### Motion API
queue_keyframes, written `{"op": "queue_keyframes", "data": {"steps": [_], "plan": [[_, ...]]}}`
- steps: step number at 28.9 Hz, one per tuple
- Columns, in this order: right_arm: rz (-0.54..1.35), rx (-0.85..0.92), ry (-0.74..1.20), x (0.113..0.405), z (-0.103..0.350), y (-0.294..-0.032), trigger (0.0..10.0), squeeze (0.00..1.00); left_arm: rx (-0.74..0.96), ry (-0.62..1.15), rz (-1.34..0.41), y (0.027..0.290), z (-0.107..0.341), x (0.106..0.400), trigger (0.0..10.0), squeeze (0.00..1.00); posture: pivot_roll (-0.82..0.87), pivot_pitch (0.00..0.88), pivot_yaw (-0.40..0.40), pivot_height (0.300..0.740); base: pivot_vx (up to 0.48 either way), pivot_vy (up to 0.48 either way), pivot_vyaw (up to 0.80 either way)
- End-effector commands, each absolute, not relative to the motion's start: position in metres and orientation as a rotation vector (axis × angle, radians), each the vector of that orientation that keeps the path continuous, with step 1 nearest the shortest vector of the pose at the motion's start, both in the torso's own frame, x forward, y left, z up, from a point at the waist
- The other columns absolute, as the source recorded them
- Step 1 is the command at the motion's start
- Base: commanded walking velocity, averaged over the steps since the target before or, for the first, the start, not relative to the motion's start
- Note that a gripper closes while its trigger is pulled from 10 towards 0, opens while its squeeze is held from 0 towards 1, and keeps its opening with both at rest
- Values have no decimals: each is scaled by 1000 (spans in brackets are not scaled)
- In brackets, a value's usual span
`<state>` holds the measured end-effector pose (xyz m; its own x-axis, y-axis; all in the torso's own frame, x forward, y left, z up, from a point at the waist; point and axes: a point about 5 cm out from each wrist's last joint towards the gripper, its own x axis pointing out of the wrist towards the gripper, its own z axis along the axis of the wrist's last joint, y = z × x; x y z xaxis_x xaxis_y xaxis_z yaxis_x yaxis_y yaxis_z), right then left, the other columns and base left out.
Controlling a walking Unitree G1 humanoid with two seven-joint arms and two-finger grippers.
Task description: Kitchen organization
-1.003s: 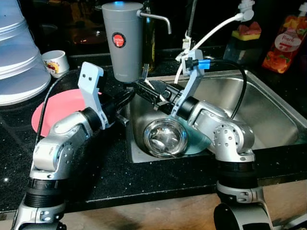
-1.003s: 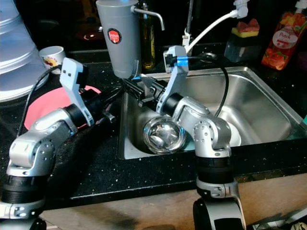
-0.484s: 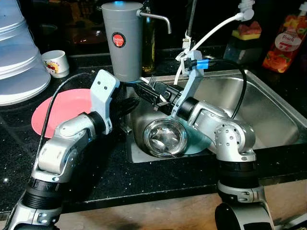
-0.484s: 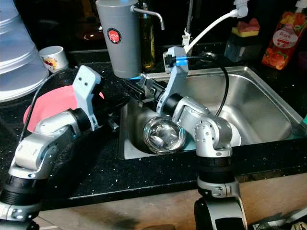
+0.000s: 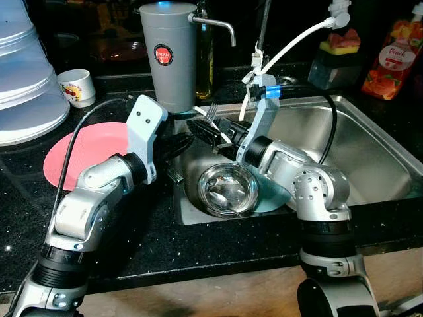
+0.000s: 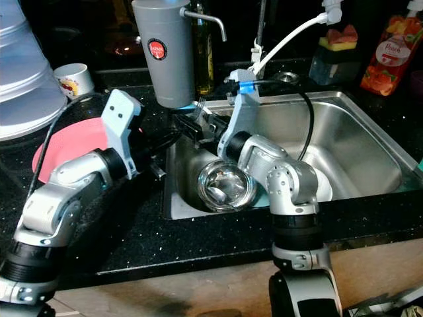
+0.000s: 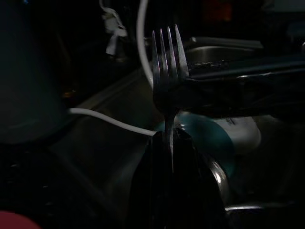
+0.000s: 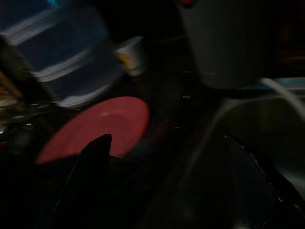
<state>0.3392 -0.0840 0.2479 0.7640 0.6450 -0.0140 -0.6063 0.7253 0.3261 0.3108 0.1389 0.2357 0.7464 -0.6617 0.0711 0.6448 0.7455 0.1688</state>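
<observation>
Black counter beside steel sink (image 5: 370, 142), left hand (image 5: 180, 141) pinching upright fork (image 7: 167, 71), right hand (image 5: 201, 129) spread alongside.

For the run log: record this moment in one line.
fork upright, tines up | left gripper jaws shut on handle | right gripper beside fork neck | over sink

The fork (image 7: 167, 76) handle disappears behind the dark left tool (image 7: 171, 157), and the right wrist view's super blurry, pink plate (image 8: 97, 125) smeared.
</observation>
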Motion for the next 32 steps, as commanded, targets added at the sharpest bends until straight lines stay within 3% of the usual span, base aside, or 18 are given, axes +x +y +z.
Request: {"op": "queue_keyframes", "data": {"steps": [1, 11, 24, 25, 26, 27, 32], "plan": [[660, 310, 124, 343, 250, -86, 10000, 0, 136, -144, -705, 142, 239, 312, 0, 0, 25, 8, 19, 740, 0, 0, 0], [670, 427, 135, 344, 252, -84, 10000, 0, 180, -123, -765, 131, 231, 306, 0, 0, 22, 5, 20, 740, 0, 0, 0], [667, 401, 146, 343, 248, -79, 10000, 0, 162, -131, -794, 127, 233, 304, 0, 0, 19, 0, 20, 740, 0, 0, 0], [664, 399, 147, 343, 248, -79, 5608, 0, 161, -131, -801, 126, 232, 304, 0, 0, 19, 0, 20, 740, 0, 0, 0], [662, 399, 148, 343, 248, -79, 5608, 0, 160, -130, -803, 126, 232, 304, 0, 0, 19, 0, 20, 740, 0, 0, 0], [658, 399, 147, 344, 247, -80, 0, 0, 155, -127, -809, 125, 232, 304, 0, 0, 19, 0, 20, 740, 0, 0, 0], [643, 401, 141, 345, 247, -82, 0, 0, 147, -121, -820, 124, 232, 303, 0, 0, 19, 0, 23, 740, 0, 0, 0]]}}
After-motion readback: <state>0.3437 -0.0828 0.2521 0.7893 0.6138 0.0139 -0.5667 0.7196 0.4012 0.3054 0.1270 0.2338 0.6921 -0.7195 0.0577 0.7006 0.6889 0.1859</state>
